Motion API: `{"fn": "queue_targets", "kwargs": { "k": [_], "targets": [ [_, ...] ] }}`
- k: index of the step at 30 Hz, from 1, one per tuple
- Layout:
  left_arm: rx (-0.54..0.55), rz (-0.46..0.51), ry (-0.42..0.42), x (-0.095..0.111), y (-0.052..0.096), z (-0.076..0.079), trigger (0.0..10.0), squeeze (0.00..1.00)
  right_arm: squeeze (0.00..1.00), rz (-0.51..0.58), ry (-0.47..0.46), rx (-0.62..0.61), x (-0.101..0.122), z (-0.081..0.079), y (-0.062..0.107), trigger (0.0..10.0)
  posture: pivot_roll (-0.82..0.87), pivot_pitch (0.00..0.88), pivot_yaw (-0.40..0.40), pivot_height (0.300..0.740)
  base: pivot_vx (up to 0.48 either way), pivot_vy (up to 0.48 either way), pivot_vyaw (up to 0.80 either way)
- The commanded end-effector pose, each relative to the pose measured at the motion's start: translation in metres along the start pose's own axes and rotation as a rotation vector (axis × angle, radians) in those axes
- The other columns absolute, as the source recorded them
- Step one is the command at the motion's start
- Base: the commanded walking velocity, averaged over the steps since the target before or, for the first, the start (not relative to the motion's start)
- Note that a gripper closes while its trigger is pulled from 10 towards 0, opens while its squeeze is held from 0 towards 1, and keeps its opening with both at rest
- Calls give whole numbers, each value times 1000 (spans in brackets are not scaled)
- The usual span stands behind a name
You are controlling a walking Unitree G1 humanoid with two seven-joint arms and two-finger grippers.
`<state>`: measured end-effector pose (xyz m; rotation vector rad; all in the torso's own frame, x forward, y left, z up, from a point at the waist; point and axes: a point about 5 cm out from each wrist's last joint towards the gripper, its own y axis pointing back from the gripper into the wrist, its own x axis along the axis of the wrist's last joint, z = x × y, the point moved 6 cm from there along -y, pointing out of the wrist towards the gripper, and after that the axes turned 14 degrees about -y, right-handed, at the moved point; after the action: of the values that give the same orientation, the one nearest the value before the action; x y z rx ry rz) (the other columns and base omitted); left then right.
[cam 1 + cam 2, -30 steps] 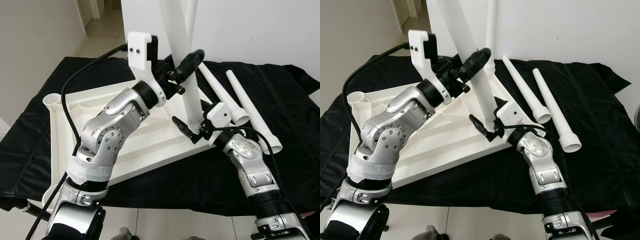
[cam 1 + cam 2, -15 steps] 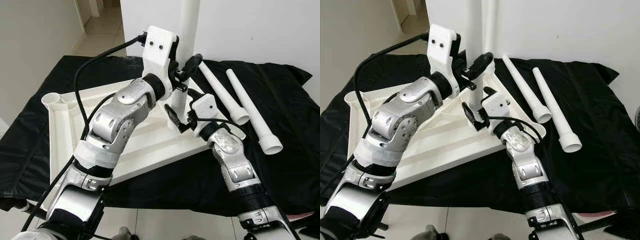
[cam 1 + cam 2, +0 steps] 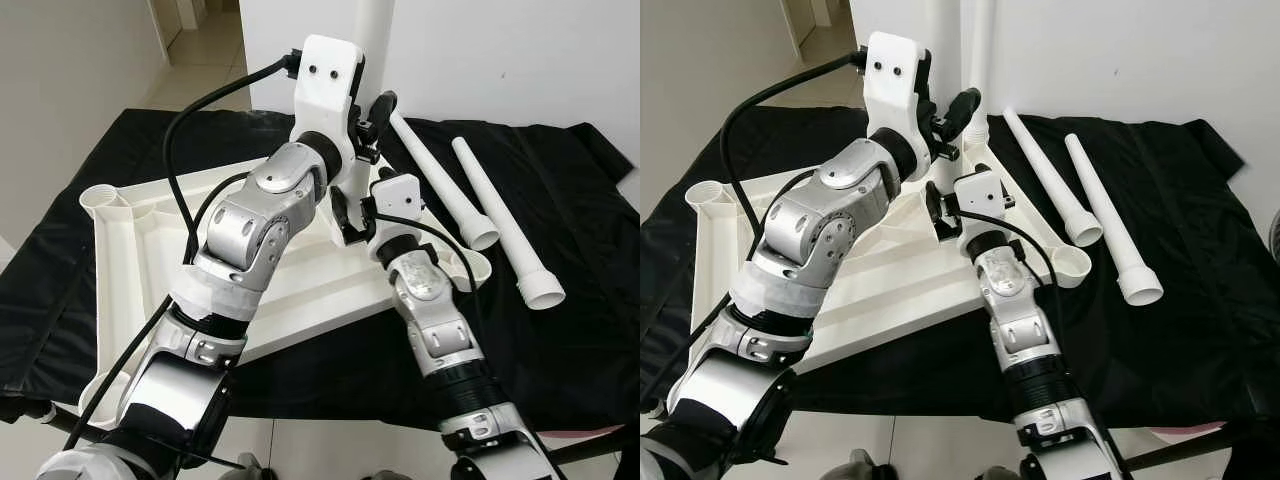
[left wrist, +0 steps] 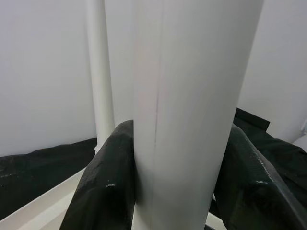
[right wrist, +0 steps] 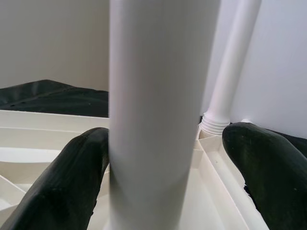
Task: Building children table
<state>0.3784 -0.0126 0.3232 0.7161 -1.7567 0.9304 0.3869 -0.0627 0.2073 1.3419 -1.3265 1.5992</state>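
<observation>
The white children's table top [image 3: 130, 260] lies upside down on a black cloth. A thick white table leg [image 3: 378, 40] stands upright over its far right part. My left gripper [image 3: 372, 112] is shut on this leg; both black fingers [image 4: 103, 182] press its sides. Lower down, my right gripper [image 3: 350, 212] is open around the same leg [image 5: 158, 96]: one finger [image 5: 72, 182] touches it and the other stands apart. A second, thinner-looking leg [image 3: 983, 60] stands in the far corner socket behind.
Two loose white legs [image 3: 440, 185] [image 3: 500, 220] lie on the black cloth [image 3: 560, 180] to the right. Round sockets show at the table top's left corner [image 3: 100, 200] and near right corner [image 3: 470, 268]. A white wall rises behind; pale floor lies in front.
The held leg has swung from tilted to upright. Both arms have moved farther over the table top, the right gripper closing in on the leg's lower part.
</observation>
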Motion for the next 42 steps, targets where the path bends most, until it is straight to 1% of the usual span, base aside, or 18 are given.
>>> {"fn": "queue_targets", "kwargs": {
  "k": [1,3,6,16,23,26,39,40,42],
  "targets": [
    [67,-1,-2,7,-2,-9,10000,0,0,-25,-8,-47,-6,5,-2,10000,-88,49,35,740,0,0,0],
    [77,13,10,14,-3,-10,10000,0,0,-33,-42,-105,-9,5,-8,10000,-84,49,30,740,0,0,0],
    [75,20,14,18,-4,-8,10000,0,0,-42,-51,-128,-11,5,-12,10000,-81,46,27,740,0,0,0],
    [76,22,20,22,-6,-5,10000,0,0,-39,-62,-148,-11,4,-16,10000,-83,41,26,740,0,0,0],
    [67,26,25,25,-7,-2,10000,0,0,-17,-68,-161,-4,6,-22,10000,-85,37,26,740,0,0,0],
    [61,31,27,27,-8,-1,10000,0,0,15,-59,-165,4,7,-27,10000,-84,34,26,740,0,0,0],
    [52,32,34,28,-9,1,10000,0,0,23,-66,-181,6,8,-29,10000,-85,32,27,740,0,0,0],
    [52,32,34,28,-9,1,10000,0,0,26,-68,-185,6,8,-30,9020,-85,32,27,740,0,0,0],
    [52,32,35,28,-9,1,10000,0,0,28,-68,-188,6,8,-30,9020,-85,32,27,740,0,0,0]
  ]
}}
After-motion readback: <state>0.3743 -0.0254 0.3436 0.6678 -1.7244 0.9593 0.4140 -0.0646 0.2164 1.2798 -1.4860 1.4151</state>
